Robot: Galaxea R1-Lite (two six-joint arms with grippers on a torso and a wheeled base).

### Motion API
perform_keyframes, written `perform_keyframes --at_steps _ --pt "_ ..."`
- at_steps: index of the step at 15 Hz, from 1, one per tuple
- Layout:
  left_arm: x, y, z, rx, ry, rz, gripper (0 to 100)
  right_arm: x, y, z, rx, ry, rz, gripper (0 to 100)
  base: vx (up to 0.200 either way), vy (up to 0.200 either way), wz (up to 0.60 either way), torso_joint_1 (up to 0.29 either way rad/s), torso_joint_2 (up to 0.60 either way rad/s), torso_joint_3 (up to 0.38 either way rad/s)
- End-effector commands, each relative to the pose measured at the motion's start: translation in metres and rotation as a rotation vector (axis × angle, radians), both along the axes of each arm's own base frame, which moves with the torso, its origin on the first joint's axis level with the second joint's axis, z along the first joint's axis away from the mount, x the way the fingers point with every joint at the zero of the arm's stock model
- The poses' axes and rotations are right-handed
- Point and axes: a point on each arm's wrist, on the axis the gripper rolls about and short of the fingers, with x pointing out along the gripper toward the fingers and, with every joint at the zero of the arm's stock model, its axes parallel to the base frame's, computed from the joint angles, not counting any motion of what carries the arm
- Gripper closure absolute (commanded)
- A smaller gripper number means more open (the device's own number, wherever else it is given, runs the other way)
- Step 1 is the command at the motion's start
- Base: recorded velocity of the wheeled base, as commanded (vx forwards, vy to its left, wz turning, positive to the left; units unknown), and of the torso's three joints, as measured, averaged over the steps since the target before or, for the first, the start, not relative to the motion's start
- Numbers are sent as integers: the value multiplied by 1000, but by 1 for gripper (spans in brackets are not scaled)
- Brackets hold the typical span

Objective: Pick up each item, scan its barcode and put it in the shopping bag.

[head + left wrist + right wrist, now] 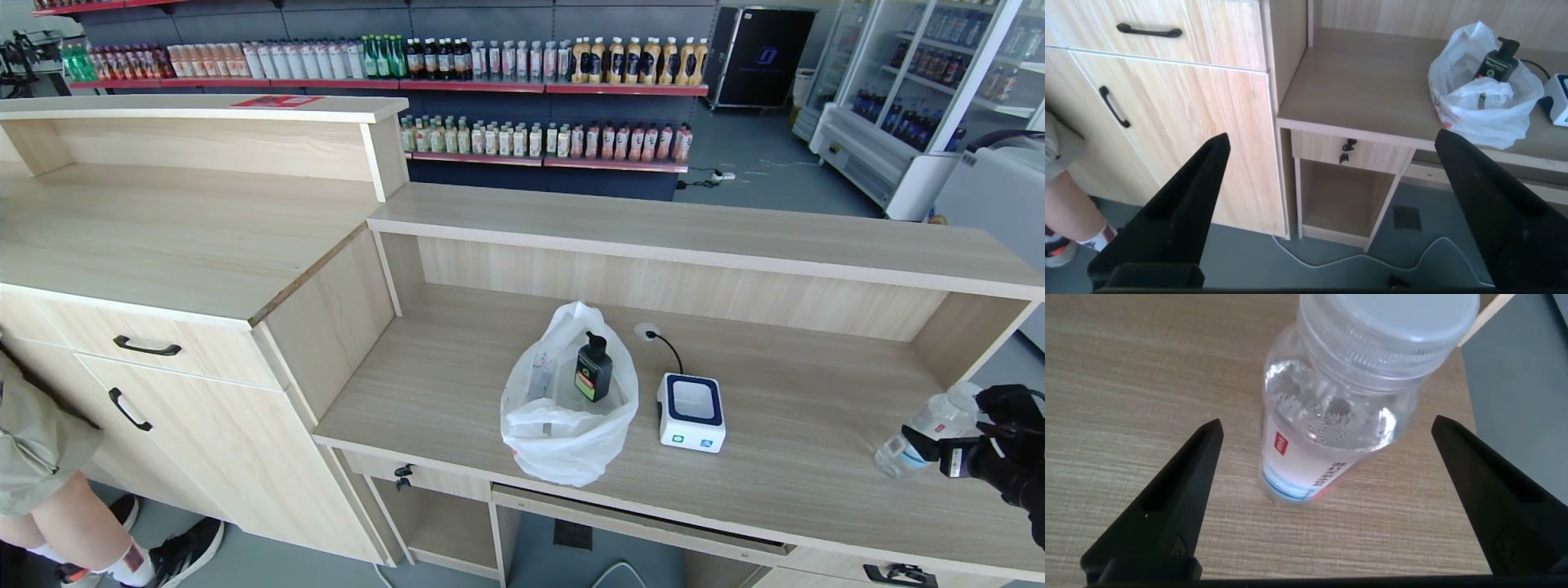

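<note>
While head view has scanner (691, 412) beside bag (555, 453), R wrist view shows R hand (1327, 429) open astride bottle (1319, 461).

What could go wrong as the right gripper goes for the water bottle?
The bottle stands close to the right end of the counter; a nudge from the open right gripper might tip it off.
It is round and smooth, so it may slip or twist before reaching the scanner.
The bag is limp and may fold shut.

Camera set-up, three views
Head high, looking down over bench (457, 384); left wrist low, farther back, shares shopping bag (1482, 90); right wrist close above bottle (1331, 416).
</note>
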Motion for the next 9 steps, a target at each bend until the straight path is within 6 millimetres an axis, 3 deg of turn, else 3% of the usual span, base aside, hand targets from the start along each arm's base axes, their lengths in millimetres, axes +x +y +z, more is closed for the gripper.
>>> perform_keyframes --at_steps 1,9 --pt "0 0 0 0 0 -1 0 6 3 -3 0 0 15 0 0 0 0 0 0 0" --pt "0 0 0 0 0 -1 0 39 14 -14 -29 -31 87 0 0 0 0 0 0 0"
